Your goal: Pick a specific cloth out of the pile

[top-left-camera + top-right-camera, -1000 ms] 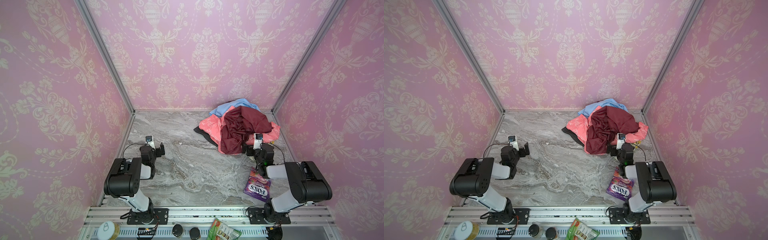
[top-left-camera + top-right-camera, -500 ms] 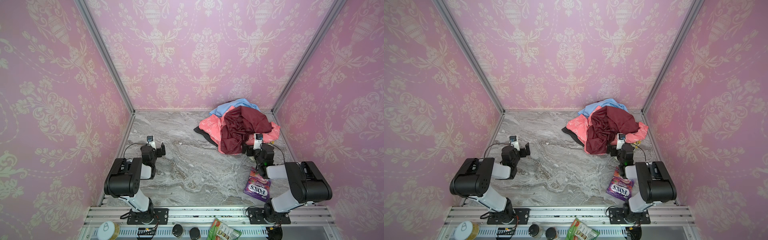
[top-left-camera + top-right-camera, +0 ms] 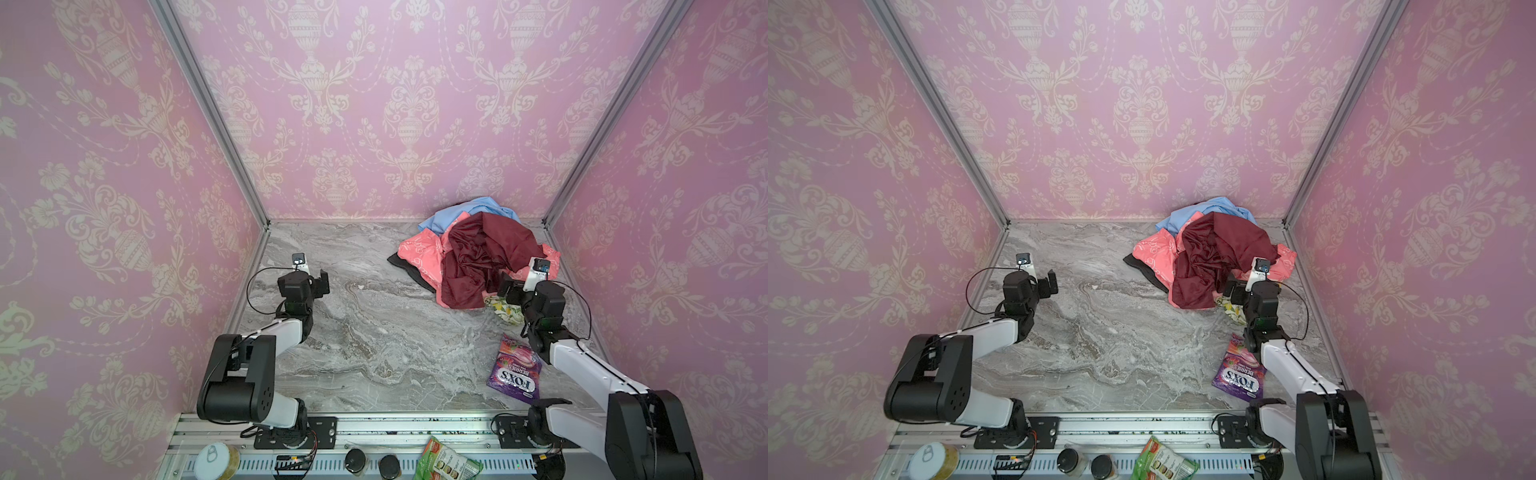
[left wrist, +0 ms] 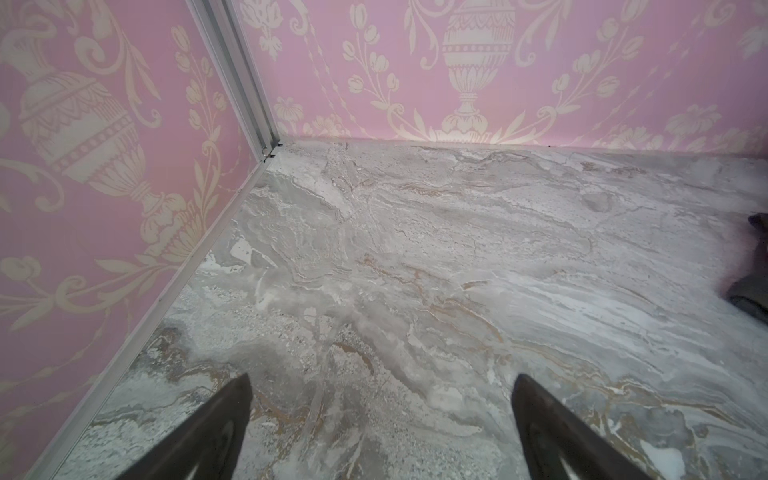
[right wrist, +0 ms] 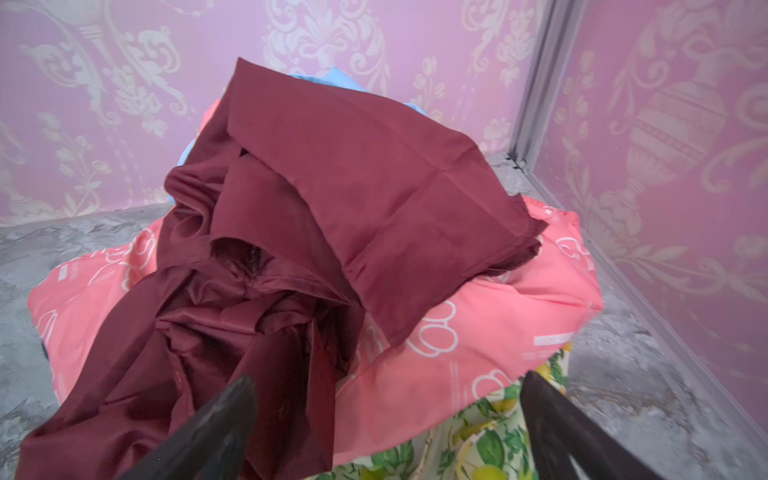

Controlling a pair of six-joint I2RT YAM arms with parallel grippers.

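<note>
Left and right jaws gape wide, empty (right pair just beside the pile (image 5: 332,187)).

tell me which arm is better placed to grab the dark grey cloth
Left, probably. The dark grey cloth pokes out on the pile's left edge, facing the open left gripper across bare table; the right gripper sits behind maroon folds.

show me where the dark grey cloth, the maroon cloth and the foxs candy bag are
dark grey cloth (image 3: 405,269), in a top view, on its exposed strip; the rest is covered
maroon cloth (image 5: 353,187), right wrist view, on its flat upper fold
candy bag (image 3: 515,374), in a top view, on its purple printed face
</note>
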